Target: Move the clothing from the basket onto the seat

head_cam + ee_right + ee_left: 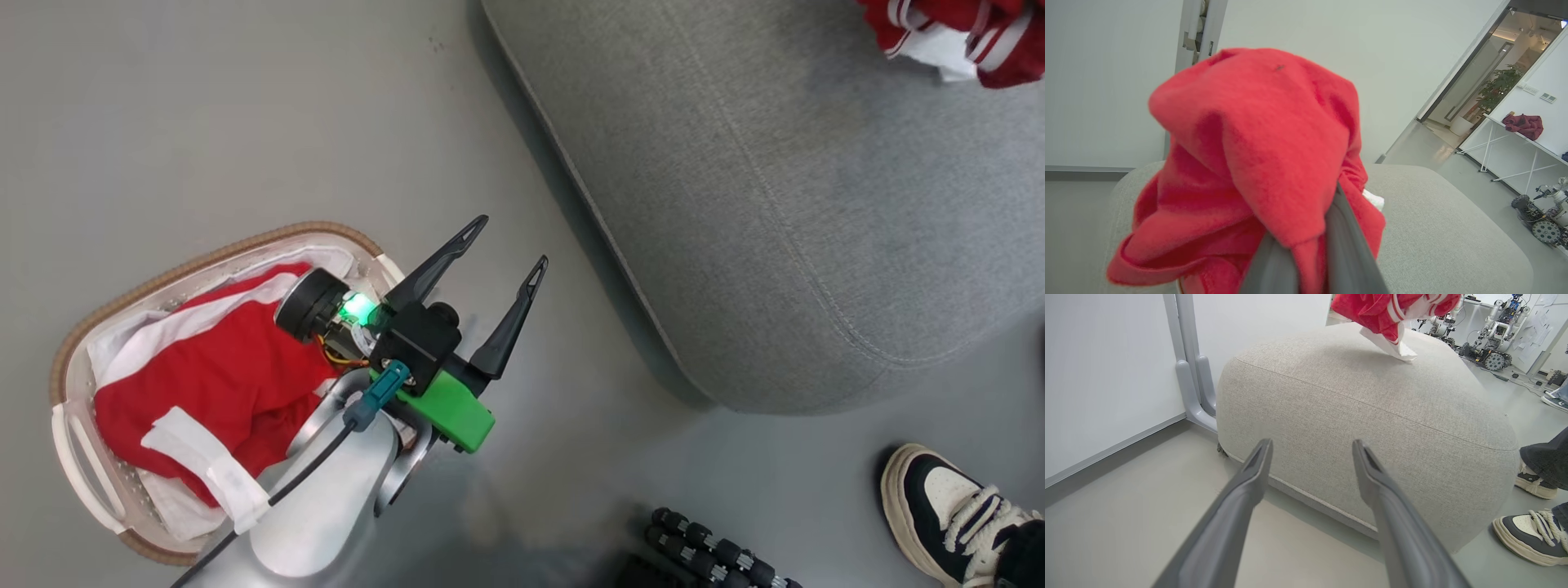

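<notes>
Looking along the left claw (1311,443), we note both fingers spread wide, nothing between them, bare floor (1126,522) beneath. The seat (1363,404) rises straight ahead of the fingertips, near but not touching.

From the head view, the left claw (513,239) hangs over the floor between two things. The basket (196,261) sits behind its wrist and the seat (775,204) lies ahead of its tips. In the basket lies a red garment (220,367) with white bands, on a white cloth (110,351).

The right claw (1306,249) has its fingers pressed nearly together, pinching a fold of a second red piece (1249,143). The cloth bunches up over the fingertips and hides them. Beyond and below this claw we see the seat top (1433,220).

Seen from the left claw, that second red piece (1384,310) hangs far ahead, over the seat's far side. Its white corner seems to touch the top.

To the right of the left claw, beside the seat, stands a person's shoe (1527,535).
</notes>
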You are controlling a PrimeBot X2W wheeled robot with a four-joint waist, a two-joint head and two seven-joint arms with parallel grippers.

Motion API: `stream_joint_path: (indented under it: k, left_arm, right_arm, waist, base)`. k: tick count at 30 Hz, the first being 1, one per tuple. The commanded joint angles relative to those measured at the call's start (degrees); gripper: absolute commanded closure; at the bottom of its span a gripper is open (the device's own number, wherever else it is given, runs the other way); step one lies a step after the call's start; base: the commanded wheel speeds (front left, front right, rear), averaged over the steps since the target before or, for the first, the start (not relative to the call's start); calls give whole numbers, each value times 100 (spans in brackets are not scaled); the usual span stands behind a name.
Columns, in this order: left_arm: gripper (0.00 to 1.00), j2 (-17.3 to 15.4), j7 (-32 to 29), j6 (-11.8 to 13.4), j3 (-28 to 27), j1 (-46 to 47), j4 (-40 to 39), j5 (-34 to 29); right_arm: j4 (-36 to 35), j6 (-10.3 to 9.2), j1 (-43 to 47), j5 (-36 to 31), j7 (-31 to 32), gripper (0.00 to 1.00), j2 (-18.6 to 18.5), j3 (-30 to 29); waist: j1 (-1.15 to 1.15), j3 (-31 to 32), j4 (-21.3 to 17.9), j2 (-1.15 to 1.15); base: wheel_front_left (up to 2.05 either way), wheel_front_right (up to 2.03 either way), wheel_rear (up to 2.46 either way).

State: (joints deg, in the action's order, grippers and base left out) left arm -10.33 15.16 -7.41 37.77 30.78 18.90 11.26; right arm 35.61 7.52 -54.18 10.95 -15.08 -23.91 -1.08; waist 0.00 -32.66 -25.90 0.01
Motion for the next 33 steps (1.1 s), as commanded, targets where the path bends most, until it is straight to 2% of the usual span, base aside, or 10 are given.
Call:
stream_joint_path:
  k: [1, 5, 8, 9, 10, 11, 17, 23, 33]
  left_arm:
    - [0, -23, -1, -11, 16, 151, -4, -34]
    - [0, 57, 0, -11, 96, 297, 4, -68]
    - [0, 124, 0, -11, 39, 373, 56, -31]
    - [0, 127, -1, -11, 21, 400, 63, -38]
    - [0, 133, -1, -11, -7, 421, 62, -52]
    - [0, 134, -1, -11, -30, 430, 61, -73]
    - [0, 164, 0, -11, -275, 290, 43, -212]
    - [0, 295, -1, 14, -641, 48, 33, -308]
    - [0, 508, -1, 117, -1471, -553, -50, -348]
  right_arm:
    - [119, -6, -163, -55, -13, 100, -57, -72]
    - [487, -7, -395, -155, -13, 100, -164, -360]
    - [666, -7, -388, -218, -13, 100, -156, -822]
    - [705, -6, -333, -248, -13, 84, -118, -970]
    - [716, -6, -257, -290, -13, 25, -69, -1120]
    - [738, -6, -191, -334, -12, 0, -19, -1186]
    - [324, -7, 349, -338, -13, 0, 310, -1480]
    - [-202, -6, 1145, -208, -12, 0, 599, -1458]
    - [-1097, -6, 2297, -180, -12, 0, 1080, -1331]
  waist:
    - [0, -527, 390, -1]
    - [0, -735, 573, -1]
    - [0, -817, 689, -1]
    - [0, -832, 712, -1]
    - [0, -844, 736, -1]
    - [0, -848, 755, -1]
    - [0, -694, 816, -1]
    - [0, -306, 939, -1]
    - [0, 529, 1476, -1]
  base:
    - [0, 0, 0]
    - [0, 0, 0]
    - [0, 0, 0]
    - [0, 0, 0]
    - [0, 0, 0]
    - [0, 0, 0]
    - [0, 0, 0]
    - [0, 0, 0]
    - [0, 0, 0]
